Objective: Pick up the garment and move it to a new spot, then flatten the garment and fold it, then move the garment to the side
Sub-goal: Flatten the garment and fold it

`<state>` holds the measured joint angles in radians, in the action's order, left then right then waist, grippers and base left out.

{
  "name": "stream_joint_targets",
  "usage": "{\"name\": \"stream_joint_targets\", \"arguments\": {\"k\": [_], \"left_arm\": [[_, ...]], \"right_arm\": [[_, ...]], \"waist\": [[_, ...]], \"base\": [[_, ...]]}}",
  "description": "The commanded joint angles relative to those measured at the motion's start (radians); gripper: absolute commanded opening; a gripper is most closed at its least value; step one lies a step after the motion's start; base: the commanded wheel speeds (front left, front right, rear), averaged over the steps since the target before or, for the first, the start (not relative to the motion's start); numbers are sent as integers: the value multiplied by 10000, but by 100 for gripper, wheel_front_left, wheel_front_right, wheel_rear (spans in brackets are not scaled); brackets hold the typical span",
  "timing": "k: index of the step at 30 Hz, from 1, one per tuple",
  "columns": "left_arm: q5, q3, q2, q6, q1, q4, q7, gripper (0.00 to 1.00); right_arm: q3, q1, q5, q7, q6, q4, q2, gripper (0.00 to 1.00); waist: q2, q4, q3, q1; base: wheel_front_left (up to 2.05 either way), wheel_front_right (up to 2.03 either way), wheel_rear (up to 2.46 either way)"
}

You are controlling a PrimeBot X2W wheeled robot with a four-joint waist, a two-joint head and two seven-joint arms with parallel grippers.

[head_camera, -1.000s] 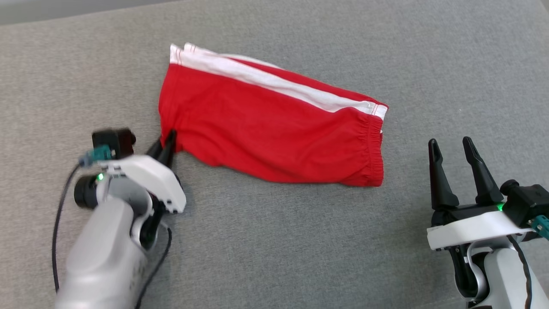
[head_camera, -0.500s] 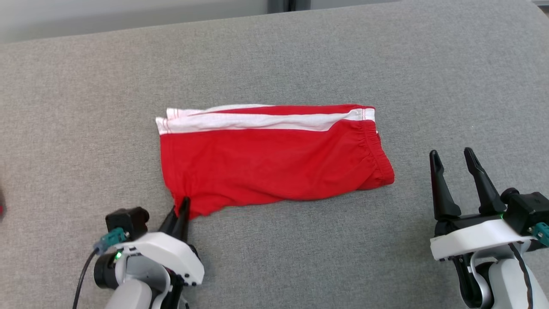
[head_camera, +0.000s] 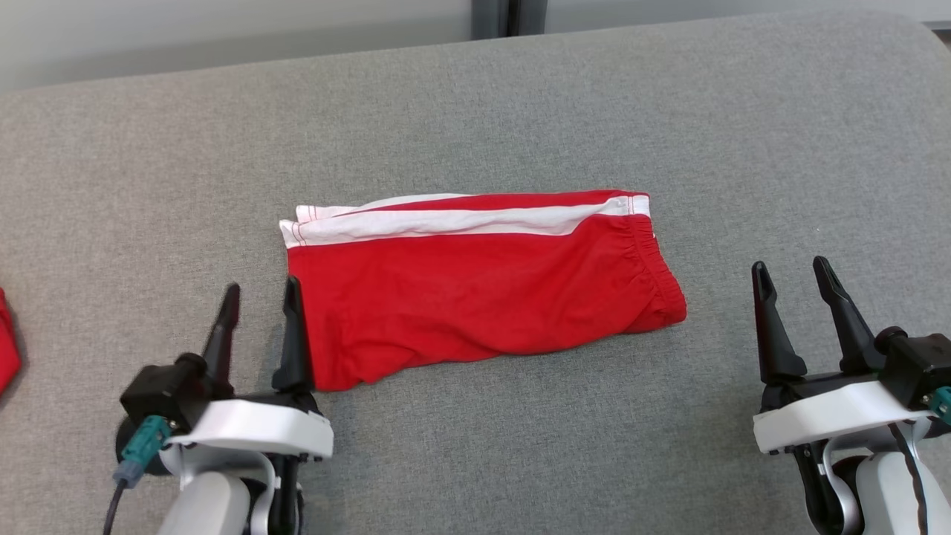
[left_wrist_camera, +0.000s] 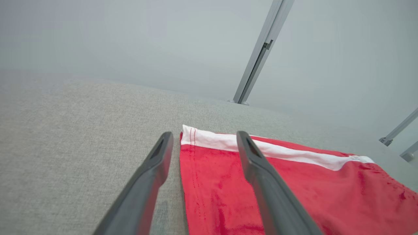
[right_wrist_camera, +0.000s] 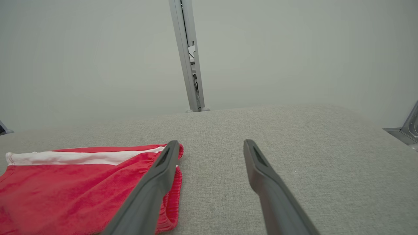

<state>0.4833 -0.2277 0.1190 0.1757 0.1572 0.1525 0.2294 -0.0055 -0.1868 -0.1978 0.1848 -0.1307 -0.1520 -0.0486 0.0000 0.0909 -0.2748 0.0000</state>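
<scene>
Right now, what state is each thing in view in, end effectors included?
red shorts: folded over, lying flat on the grey padded surface, lower edge rumpled, not held.
left end effector: open, empty, at the shorts' left edge.
right end effector: open, empty, apart from the shorts' waistband end.
red fabric: lying at the head view's left edge, mostly cut off.

Shorts (head_camera: 475,290) lie flat in middle of pad (head_camera: 475,111), long way left to right. Waist end at right, leg end at left. Left gripper (head_camera: 264,284) at front left corner of shorts; left edge of shorts runs between its fingers. Right gripper (head_camera: 789,263) at front right, apart from waist end. Other cloth (head_camera: 6,349) at far left of pad. Post (head_camera: 509,16) behind pad.
</scene>
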Motion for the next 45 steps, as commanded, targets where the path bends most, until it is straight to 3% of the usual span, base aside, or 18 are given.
{"name": "stream_joint_targets", "arguments": {"k": [1, 10, 20, 35, 40, 45], "left_arm": [[-280, 156, 138, 72, 218, -197, 179, 100], [-1368, 513, 830, 293, 76, -676, 349, 100], [-1147, 496, 1314, -82, -413, -304, 5, 100], [-950, 280, 1294, -166, -332, -336, -210, 100], [-921, 132, 1197, -244, -90, -341, -191, 100], [-922, 0, 1033, -305, 158, -254, -92, 100]], "right_arm": [[-66, 127, 90, -77, -2, 40, -49, 100], [-255, 450, 458, -316, -2, 229, -49, 100], [-391, 794, 591, -573, -2, 372, -49, 100], [-647, 722, 361, -668, -2, 441, -49, 100], [-562, 168, 324, -708, -2, -59, -104, 100], [230, -694, 51, -1093, -2, -1045, -511, 100]], "waist": [[0, -32, 99, 0], [0, -213, 470, 0], [0, -361, 803, 0], [0, -633, 808, 0], [0, -1048, 540, 0], [0, -1443, 179, 0]], "base": [[0, 0, 0], [0, 0, 0], [0, 0, 0], [0, 0, 0], [0, 0, 0], [0, 0, 0]]}}
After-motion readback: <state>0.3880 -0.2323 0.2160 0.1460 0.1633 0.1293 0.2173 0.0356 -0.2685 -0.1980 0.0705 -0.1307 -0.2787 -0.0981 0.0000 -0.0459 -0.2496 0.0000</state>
